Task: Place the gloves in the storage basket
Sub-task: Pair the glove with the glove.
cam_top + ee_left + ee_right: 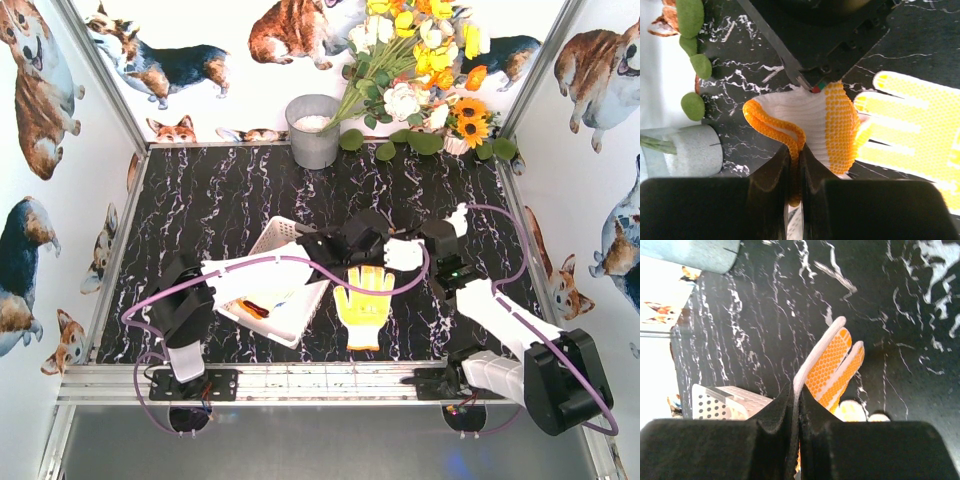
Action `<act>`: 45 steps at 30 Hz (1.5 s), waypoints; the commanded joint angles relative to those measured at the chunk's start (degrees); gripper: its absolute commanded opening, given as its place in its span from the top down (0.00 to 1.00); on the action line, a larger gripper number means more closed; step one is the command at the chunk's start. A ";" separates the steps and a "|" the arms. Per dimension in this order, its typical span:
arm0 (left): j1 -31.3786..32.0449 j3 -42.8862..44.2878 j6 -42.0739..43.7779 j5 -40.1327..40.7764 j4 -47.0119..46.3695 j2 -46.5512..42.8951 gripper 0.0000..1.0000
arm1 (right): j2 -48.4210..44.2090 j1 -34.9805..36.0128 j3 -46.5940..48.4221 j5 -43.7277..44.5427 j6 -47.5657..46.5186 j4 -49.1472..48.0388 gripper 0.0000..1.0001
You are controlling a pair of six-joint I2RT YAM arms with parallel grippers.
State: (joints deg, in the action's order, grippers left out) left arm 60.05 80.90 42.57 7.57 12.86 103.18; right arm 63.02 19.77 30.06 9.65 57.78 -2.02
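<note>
Containers, two, on the black marbled desk (200,200).

Item one: storage basket (283,232), white with perforated sides. It sits askew to the desk's near edge, left of centre, and the left arm crosses above it. Inside we count one glove in the basket (256,308), white knit with a red-orange edge, lying toward the near-left corner. The arm hides the rest of the basket floor.

Item two: grey bucket (313,135) at the far wall. It holds the stems of the flowers (415,60), which lean out to the right.

Gloves outside the basket, two.
- The yellow glove (365,305) lies flat on the desk just right of the basket. Its long axis runs near to far, fingers toward the far wall and cuff toward the near edge.
- The held glove (815,120) is white with orange dots and an orange-trimmed cuff. It sits right of the basket's far corner, beyond the yellow glove's fingertips, between the two arms. Its long axis runs left to right, cuff to the left and fingers to the right. It is clear of the desk.

Claws, two.
- Left claw (797,150): fingers pinched nearly together on the orange cuff edge of the held glove.
- Right claw (796,392): likewise drawn narrow, gripping a fold of white knit at the same glove's finger end. The dotted fingers point away beyond its tips.
</note>
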 commanded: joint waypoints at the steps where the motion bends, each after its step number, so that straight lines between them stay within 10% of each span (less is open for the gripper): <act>1: -2.46 4.57 4.45 2.11 -1.19 0.42 1.00 | -1.37 -0.26 1.74 3.82 -3.94 -7.65 1.00; 26: -2.18 -7.30 3.19 1.83 -1.67 -2.24 1.00 | 6.61 -0.26 -3.43 -7.26 -1.12 -8.31 0.98; 45: 4.14 -13.39 -9.17 -3.70 2.96 -5.52 1.00 | -1.43 -0.26 -3.06 -13.54 -1.07 10.76 0.51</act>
State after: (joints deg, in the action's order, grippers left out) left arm 62.59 68.55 37.60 4.49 14.20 98.61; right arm 62.30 19.75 25.34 -1.17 56.66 5.54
